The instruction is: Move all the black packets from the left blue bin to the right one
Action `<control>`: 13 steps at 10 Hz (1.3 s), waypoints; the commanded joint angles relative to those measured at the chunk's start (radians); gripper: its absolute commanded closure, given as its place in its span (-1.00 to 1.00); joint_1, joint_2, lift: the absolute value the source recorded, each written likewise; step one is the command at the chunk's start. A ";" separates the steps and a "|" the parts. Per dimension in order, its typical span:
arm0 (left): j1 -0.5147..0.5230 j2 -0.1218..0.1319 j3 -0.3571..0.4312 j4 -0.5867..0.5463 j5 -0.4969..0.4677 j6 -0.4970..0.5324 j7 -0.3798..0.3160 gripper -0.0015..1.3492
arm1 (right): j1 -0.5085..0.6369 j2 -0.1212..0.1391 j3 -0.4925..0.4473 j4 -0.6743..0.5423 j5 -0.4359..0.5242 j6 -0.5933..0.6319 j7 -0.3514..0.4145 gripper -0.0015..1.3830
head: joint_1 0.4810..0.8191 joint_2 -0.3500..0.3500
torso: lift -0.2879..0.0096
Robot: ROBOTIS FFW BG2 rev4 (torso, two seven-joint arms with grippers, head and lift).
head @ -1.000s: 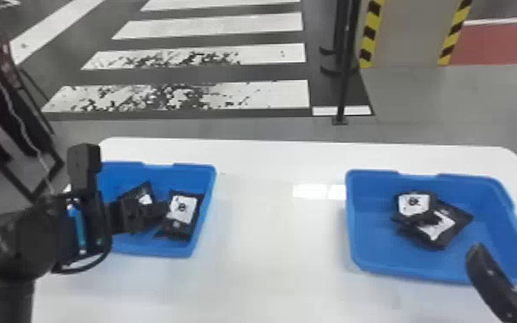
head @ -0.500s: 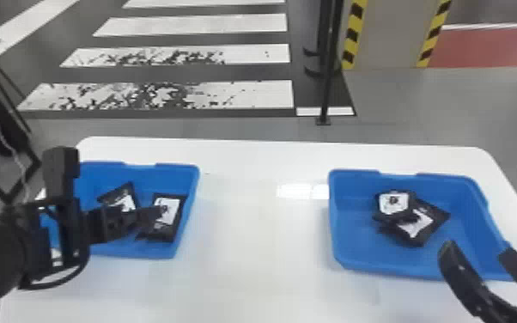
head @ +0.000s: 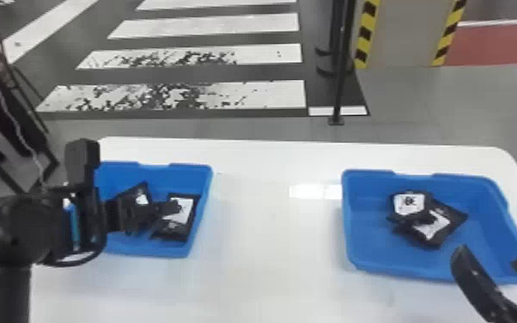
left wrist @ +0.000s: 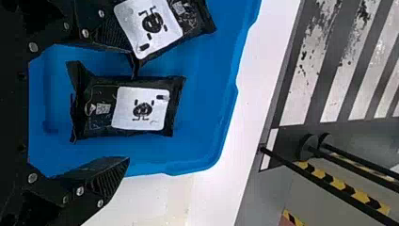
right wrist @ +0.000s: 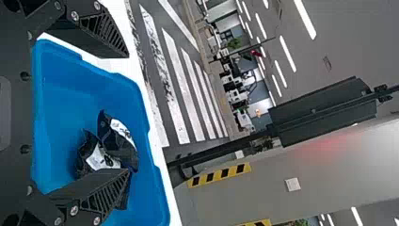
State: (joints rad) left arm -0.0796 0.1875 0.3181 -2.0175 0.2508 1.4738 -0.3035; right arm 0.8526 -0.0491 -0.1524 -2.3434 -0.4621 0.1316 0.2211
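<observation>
Hanging wide open and empty over the left blue plastic bin [head: 204, 184], the left black two-fingered claw [head: 154, 218] has a white-labelled black packet [head: 185, 216] at three o'clock; the right claw [head: 491, 257], open wider and empty, hangs at the right blue bin's [head: 358, 240] five o'clock.

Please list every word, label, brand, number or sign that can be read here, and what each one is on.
No legible words, brands or numbers.
White labels on black packets, left bin: dark drawn figure; smaller print unreadable.
White labels on black packets, right bin: dark marks, too small to read.
Pillar: black-and-yellow stripes, no readable text.
</observation>
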 commanded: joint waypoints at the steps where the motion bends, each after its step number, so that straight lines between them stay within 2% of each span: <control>1: -0.046 0.007 -0.027 0.080 -0.008 0.013 0.000 -0.53 | -0.006 0.000 0.001 0.006 -0.005 0.006 0.003 -0.75 | 0.27 0.31 | -0.07; 6: -0.195 0.007 -0.067 0.379 0.004 -0.009 0.000 -0.40 | -0.013 0.000 0.001 0.018 -0.015 0.021 0.009 -0.75 | 0.27 0.25 | -0.07; 7: -0.212 0.009 -0.071 0.428 0.020 -0.006 -0.002 -0.27 | -0.016 0.000 0.001 0.023 -0.017 0.023 0.010 -0.75 | 0.27 0.24 | -0.07; 8: -0.215 0.010 -0.083 0.446 0.018 -0.009 -0.002 0.09 | -0.016 0.000 0.001 0.025 -0.019 0.023 0.012 -0.75 | 0.27 0.23 | -0.07; 10: -0.195 0.010 -0.091 0.443 0.010 -0.080 -0.011 0.84 | -0.011 0.000 0.001 0.025 -0.038 0.023 0.012 -0.75 | 0.27 0.20 | -0.07; 12: -0.166 0.017 -0.085 0.369 0.008 -0.097 -0.034 0.79 | -0.011 -0.002 0.001 0.023 -0.040 0.023 0.014 -0.75 | 0.27 0.20 | -0.07; 13: -0.114 0.017 -0.063 0.264 0.014 -0.070 -0.036 0.79 | -0.011 -0.002 0.001 0.020 -0.040 0.025 0.014 -0.75 | 0.27 0.21 | -0.07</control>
State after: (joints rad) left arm -0.2236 0.2031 0.2428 -1.6900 0.2616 1.3898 -0.3391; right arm 0.8418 -0.0507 -0.1515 -2.3203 -0.5025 0.1558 0.2347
